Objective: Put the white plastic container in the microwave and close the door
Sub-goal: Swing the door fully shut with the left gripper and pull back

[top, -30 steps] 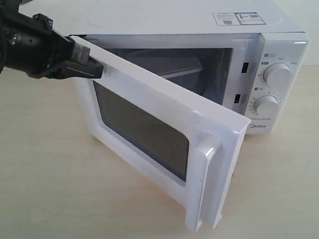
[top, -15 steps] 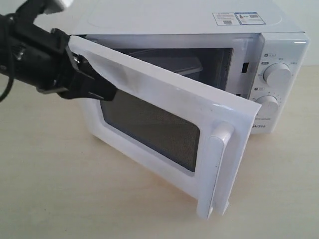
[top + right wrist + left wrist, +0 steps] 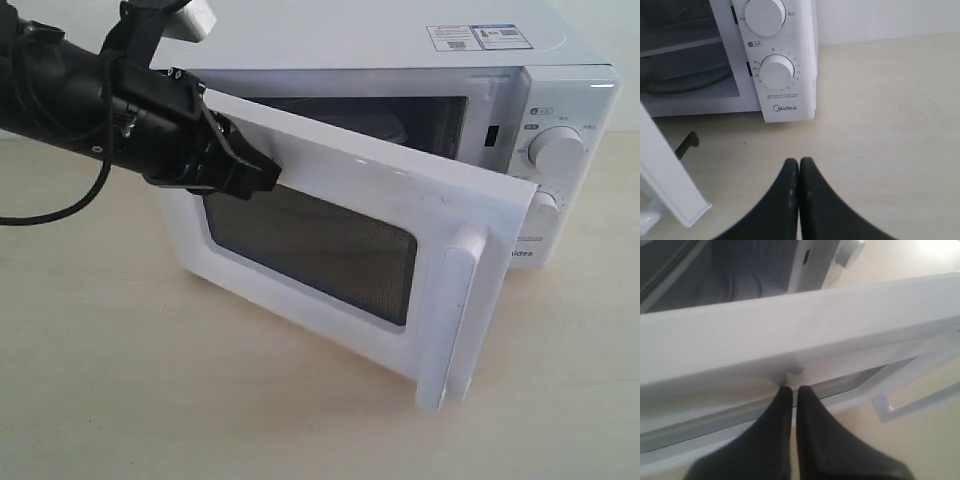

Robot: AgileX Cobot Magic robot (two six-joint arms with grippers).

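Door (image 3: 330,245) swung further closed, left claw (image 3: 264,178) touching its face

Door (image 3: 330,190) swung further shut; L hand (image 3: 266,180) advanced, pushing outer face.

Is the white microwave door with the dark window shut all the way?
No, the white microwave door with the dark window stands angled out from the white countertop microwave, leaving an open gap into the cavity.

Pale wood-grain counter (image 3: 110,390) bears a single white Midea microwave (image 3: 380,45), standing toward twelve o'clock with bare surface stretching to six.
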